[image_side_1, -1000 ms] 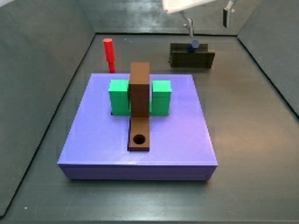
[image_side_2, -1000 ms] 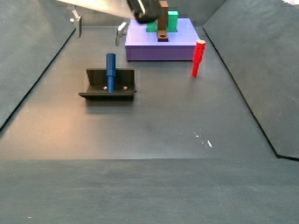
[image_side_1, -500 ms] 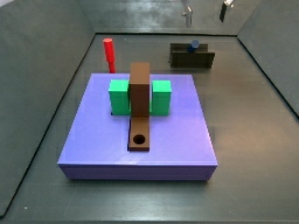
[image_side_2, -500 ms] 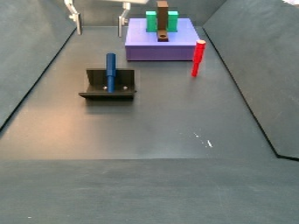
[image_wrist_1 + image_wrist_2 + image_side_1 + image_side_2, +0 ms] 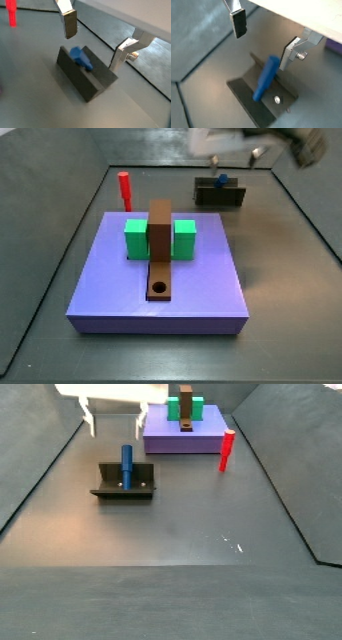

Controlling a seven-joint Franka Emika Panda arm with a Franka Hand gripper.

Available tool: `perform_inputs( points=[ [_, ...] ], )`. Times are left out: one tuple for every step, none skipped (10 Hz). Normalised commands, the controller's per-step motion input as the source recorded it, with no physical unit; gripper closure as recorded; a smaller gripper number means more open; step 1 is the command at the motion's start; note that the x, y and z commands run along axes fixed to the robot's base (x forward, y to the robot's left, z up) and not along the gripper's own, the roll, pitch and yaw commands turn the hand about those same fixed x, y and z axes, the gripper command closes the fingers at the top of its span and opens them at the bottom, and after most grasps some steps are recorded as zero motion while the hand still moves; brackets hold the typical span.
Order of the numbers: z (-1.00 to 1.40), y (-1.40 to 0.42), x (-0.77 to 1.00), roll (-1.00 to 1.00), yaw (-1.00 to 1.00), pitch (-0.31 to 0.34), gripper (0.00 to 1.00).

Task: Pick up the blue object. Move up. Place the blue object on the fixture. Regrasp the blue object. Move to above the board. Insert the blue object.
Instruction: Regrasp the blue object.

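**Regrasp coming up: peg's parked in the fixture, tool is empty**

Grey floor with grey walls all round, nothing cluttering your work area. Going left to right in a side view: the tool hangs above and behind the fixture, fingers spread apart with nothing between them. The blue object stands in the fixture, leaning against its back wall, well clear of the tool. Further right you've got the board with its green blocks, and the red peg standing on the floor just beside the board.

In both wrist views the silver fingers straddle open air, with the blue peg below and between them, so the line-up already looks roughly right.

My take: you're on the regrasp. Centre the gap over the peg's upper half, drop straight down, and don't let a pad clip the fixture's back wall. Close gently, since the peg is only leaning there and a nudge could tip it. Grab high enough to leave plenty of peg free for the hole in the brown bar.
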Motion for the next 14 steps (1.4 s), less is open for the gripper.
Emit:
perform_inputs(
  points=[
    [-0.39, -0.09, -0.63, 0.98, 0.53, -0.117, 0.00],
    [-0.41, -0.14, -0.61, 0.95, 0.54, -0.117, 0.00],
    [-0.37, -0.15, -0.13, 0.92, 0.25, -0.103, 0.00],
    [-0.08, -0.01, 0.39, 0.79, 0.01, 0.014, 0.00],
    [0.09, -0.03, 0.73, 0.59, 0.02, 0.220, 0.00],
    [0.15, 0.00, 0.69, 0.49, 0.04, 0.246, 0.00],
    [0.00, 0.00, 0.38, 0.40, 0.15, 0.091, 0.00],
    [-0.01, 0.00, 0.29, 0.35, 0.15, 0.040, 0.00],
    [-0.09, 0.03, 0.35, 0.19, 0.10, 0.026, 0.00],
    [-0.13, 0.07, 0.31, 0.07, 0.05, 0.006, 0.00],
    [-0.20, 0.00, 0.22, 0.08, 0.00, 0.000, 0.00],
    [-0.17, 0.00, 0.15, 0.37, -0.11, 0.063, 0.00],
    [-0.02, 0.00, 0.00, 0.31, -0.39, 0.146, 0.00],
    [0.00, 0.00, -0.02, 0.27, -0.43, 0.091, 0.00]
  ],
)
